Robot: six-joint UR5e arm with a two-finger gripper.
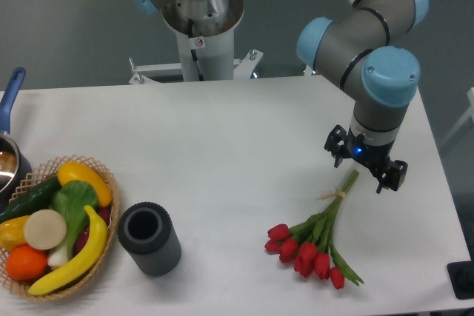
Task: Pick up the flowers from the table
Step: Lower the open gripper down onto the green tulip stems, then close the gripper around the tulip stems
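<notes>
The flowers (pixel 311 246), a small bunch of red tulips with green stems tied with pale string, lie on the white table (pixel 222 138) at the front right. The blooms point to the front left and the stem ends to the back right. My gripper (pixel 364 162) points straight down over the stem ends. Its two dark fingers stand apart, one on each side of the stem tips. It looks open and holds nothing. How high it is above the table cannot be told.
A wicker basket (pixel 55 231) of fruit and vegetables stands at the front left. A dark grey ribbed cylinder cup (pixel 148 238) stands next to it. A pot with a blue handle (pixel 9 120) is at the left edge. The robot base (pixel 200 27) is at the back. A black object (pixel 463 279) is at the far right.
</notes>
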